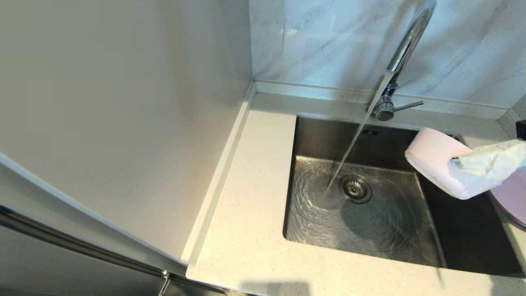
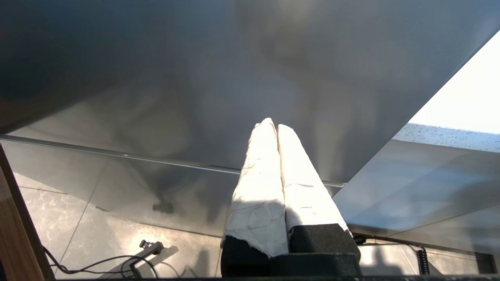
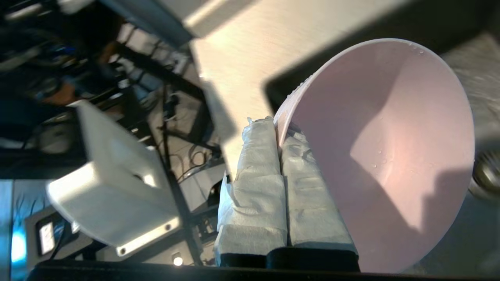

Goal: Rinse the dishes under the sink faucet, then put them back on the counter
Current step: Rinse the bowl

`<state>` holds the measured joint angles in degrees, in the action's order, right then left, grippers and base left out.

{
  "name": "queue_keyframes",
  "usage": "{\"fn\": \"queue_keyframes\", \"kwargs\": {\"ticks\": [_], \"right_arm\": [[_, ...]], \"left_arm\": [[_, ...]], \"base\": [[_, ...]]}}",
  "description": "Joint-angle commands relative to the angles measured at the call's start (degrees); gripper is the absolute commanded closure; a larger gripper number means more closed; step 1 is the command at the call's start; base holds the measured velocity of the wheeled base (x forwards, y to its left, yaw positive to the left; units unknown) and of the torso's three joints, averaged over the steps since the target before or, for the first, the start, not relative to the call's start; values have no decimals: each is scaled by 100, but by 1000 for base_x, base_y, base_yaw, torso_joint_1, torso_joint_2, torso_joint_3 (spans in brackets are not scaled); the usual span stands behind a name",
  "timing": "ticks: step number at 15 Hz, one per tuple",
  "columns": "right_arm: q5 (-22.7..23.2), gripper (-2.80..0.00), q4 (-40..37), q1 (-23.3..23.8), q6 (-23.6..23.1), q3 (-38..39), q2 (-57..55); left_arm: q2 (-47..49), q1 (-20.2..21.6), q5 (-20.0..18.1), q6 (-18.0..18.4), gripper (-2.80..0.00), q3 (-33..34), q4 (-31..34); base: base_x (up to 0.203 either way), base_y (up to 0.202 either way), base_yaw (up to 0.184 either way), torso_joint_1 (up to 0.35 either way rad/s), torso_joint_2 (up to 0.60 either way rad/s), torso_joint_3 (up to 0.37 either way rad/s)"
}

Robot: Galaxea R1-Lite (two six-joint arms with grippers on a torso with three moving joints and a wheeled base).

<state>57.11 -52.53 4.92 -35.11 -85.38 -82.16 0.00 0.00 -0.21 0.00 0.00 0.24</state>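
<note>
The right gripper (image 1: 460, 162) pinches the pink bowl (image 1: 435, 164) by its rim, tilted over the sink (image 1: 468, 242) – swing it leftward under the faucet's (image 1: 404, 49) stream (image 1: 353, 144), keeping the pinch firm.

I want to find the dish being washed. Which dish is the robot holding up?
The pink bowl, pinched at its rim by the right gripper over the sink. The lavender plate just lies at the right edge.

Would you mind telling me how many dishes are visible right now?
2. The pink bowl is held tilted over the sink's right side by the right tool; the lavender plate shows partly at the right edge. Others may be hidden.
</note>
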Motion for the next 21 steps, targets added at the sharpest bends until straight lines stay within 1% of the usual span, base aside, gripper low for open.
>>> {"fn": "queue_keyframes", "kwargs": {"ticks": [1, 3, 4, 6, 7, 8, 9, 10, 12, 13, 14, 16, 18, 21], "right_arm": [[96, 0, 46, -992, -39, 11, 257], [30, 0, 94, -1668, 36, -214, 182], [-109, 0, 104, -1947, 202, -395, 0], [-414, 0, 137, -2130, 467, -595, -340], [-476, 0, 290, -2160, 543, -631, -471], [-531, 0, 653, -2163, 671, -609, -554], [-700, 0, 1179, -2162, 868, -577, -665], [-979, 0, 1767, -2162, 1132, -538, -787], [-1650, 0, 2859, -2171, 1916, -403, -961], [-2014, 0, 3248, -2177, 2207, -315, -1048], [-2191, 0, 3356, -2178, 2275, -270, -1108], [-2273, 0, 3378, -2163, 2323, -268, -1204], [-2296, 0, 3557, -2137, 2331, -238, -1237], [-2562, 0, 3722, -2109, 2339, -137, -1285]], "left_arm": [[0, 0, 1, 0, 0, 0, 2], [0, 0, -3, 0, 0, 0, 2], [0, 0, 3, 0, 0, 0, 2], [0, 0, 3, 0, 0, 0, 2], [0, 0, -5, 0, 0, 0, 2], [0, 0, 3, 0, 0, 0, 2], [0, 0, 3, 0, 0, 0, 2], [0, 0, 3, 0, 0, 0, 2], [0, 0, 3, 0, 0, 0, 2], [0, 0, 3, 0, 0, 0, 2], [0, 0, -6, 0, 0, 0, 2], [0, 0, 3, 0, 0, 0, 2], [0, 0, 3, 0, 0, 0, 2], [0, 0, 3, 0, 0, 0, 2]], "base": [[0, 0, 0, 0, 0, 0], [0, 0, 0, 0, 0, 0], [0, 0, 0, 0, 0, 0], [0, 0, 0, 0, 0, 0], [0, 0, 0, 0, 0, 0], [0, 0, 0, 0, 0, 0], [0, 0, 0, 0, 0, 0], [0, 0, 0, 0, 0, 0], [0, 0, 0, 0, 0, 0], [0, 0, 0, 0, 0, 0], [0, 0, 0, 0, 0, 0], [0, 0, 0, 0, 0, 0], [0, 0, 0, 0, 0, 0], [0, 0, 0, 0, 0, 0]]}}
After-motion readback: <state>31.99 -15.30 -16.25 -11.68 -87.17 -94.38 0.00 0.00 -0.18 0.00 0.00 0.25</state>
